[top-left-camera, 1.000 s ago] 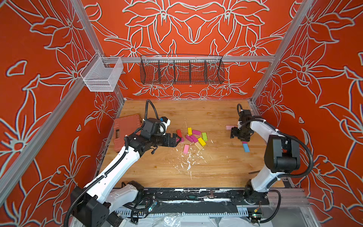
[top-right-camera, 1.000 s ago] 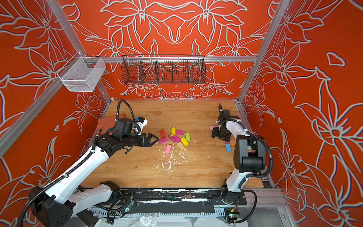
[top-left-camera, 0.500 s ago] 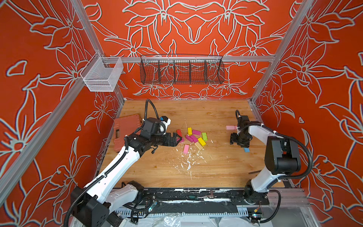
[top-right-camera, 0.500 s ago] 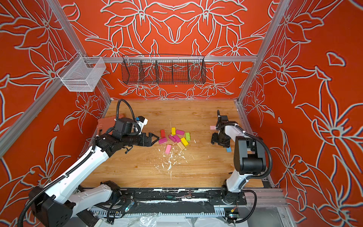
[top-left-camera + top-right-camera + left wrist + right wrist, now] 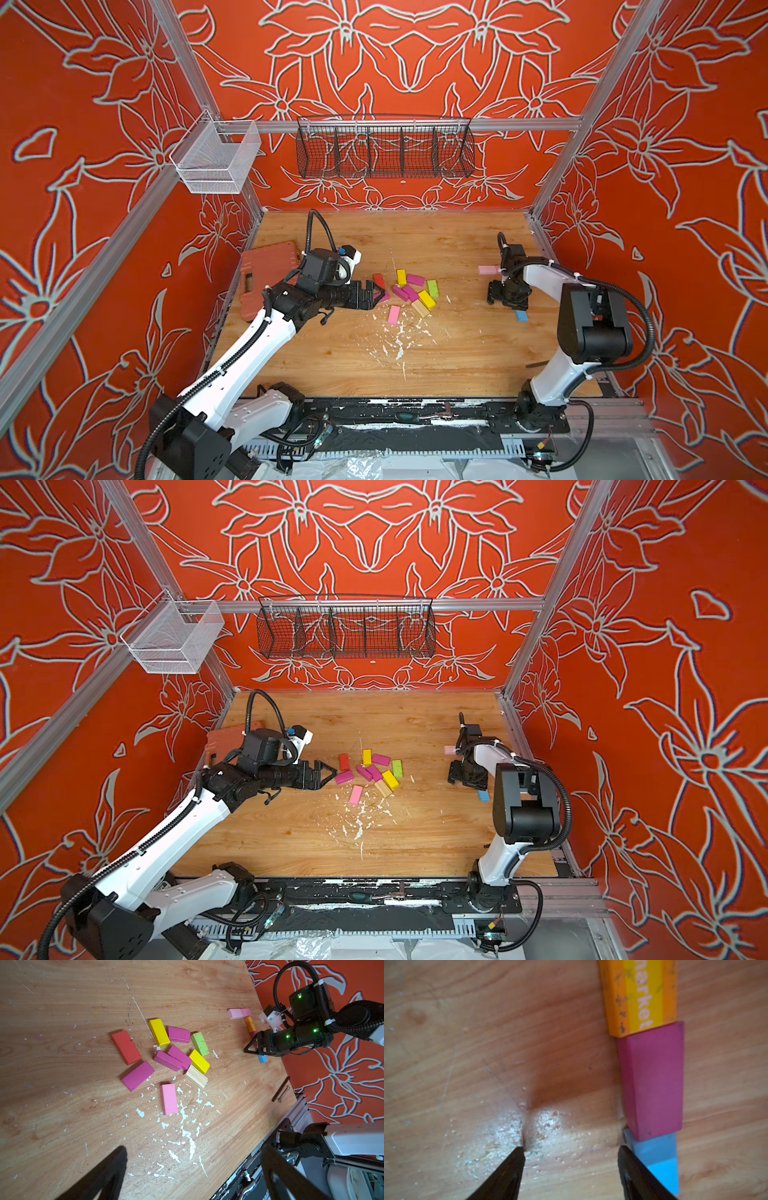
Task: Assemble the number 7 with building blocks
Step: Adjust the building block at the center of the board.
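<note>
Likely light, rigid, slick blocks (image 5: 138, 1076): pinch long edges mid-length. Both empty: left end effector (image 5: 193, 1148) wide, right end effector (image 5: 571, 1148) part-open.

Both top views look down from high at the front over the whole table (image 5: 332, 365). The left wrist view shares the building blocks (image 5: 178, 1056), seen obliquely; the right wrist view sits close above the table.

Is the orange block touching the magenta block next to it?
Touching. In the right wrist view the orange block meets the magenta block end to end, with no gap.
</note>
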You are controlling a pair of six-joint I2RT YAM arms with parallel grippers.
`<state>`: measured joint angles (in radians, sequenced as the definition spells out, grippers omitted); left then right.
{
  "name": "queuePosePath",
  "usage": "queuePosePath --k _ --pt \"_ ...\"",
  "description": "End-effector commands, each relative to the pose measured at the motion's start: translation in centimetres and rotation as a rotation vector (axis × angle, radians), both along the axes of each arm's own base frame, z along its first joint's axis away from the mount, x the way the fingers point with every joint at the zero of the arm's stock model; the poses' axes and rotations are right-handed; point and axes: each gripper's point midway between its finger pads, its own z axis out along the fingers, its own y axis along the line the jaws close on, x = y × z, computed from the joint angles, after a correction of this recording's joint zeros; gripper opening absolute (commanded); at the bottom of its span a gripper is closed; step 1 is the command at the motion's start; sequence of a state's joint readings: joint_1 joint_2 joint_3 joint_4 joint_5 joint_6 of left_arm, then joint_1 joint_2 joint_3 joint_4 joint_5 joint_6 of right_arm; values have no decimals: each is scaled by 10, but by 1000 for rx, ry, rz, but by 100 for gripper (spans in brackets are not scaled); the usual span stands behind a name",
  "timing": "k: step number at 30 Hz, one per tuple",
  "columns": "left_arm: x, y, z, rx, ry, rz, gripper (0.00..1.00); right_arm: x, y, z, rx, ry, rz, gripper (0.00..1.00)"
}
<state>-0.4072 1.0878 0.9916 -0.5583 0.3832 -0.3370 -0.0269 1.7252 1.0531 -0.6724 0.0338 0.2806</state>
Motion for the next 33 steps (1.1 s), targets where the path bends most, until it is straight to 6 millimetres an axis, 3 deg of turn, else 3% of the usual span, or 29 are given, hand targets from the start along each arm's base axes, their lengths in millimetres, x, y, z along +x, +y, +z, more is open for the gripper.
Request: queuePosePath --k 1,33 --pt "2 -4 5 -10 -19 -17 98 8 -6 -2 -24 -7 4 74" --pt "3 -6 3 -9 -14 -23 98 19 -10 -4 -32 -36 41 74"
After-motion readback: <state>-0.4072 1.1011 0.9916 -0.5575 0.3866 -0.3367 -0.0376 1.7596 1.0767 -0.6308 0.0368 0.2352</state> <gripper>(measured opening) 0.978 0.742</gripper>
